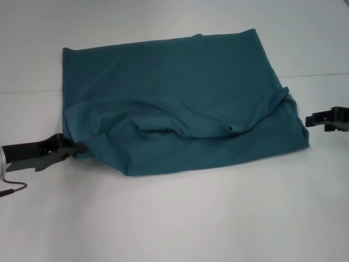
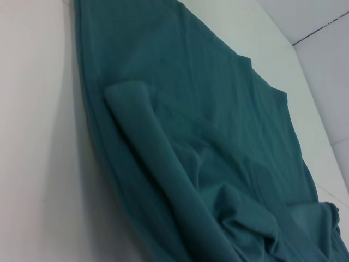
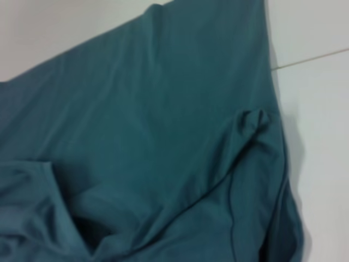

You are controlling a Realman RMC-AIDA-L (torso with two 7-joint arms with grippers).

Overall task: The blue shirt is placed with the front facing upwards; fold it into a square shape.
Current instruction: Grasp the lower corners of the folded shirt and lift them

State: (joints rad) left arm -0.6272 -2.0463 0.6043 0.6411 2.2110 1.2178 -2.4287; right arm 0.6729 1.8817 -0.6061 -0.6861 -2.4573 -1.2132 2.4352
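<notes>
Your blue shirt (image 1: 185,103) lies across the middle of the white tabletop (image 1: 180,218) in the head view, already doubled over once, with a loose, rumpled ridge running through its lower half and a flat smooth layer toward the top of the frame. No lettering shows.

Expect it to handle as soft, light cotton: it will sag, drag and bunch instead of holding a line, and a single pinch will likely lift only the top layer. Judge your hold by the edges. The firmest places are the doubled corners and the seamed hem, not the slack middle.

Your left claw (image 1: 78,147) sits at the lower left of the frame, its tips right at the shirt's lower left corner; it looks pinched on that edge, though you cannot tell for certain.

Your right claw (image 1: 318,119) is at the right edge of the frame, just off the shirt's right side and holding nothing; it stands part open.
</notes>
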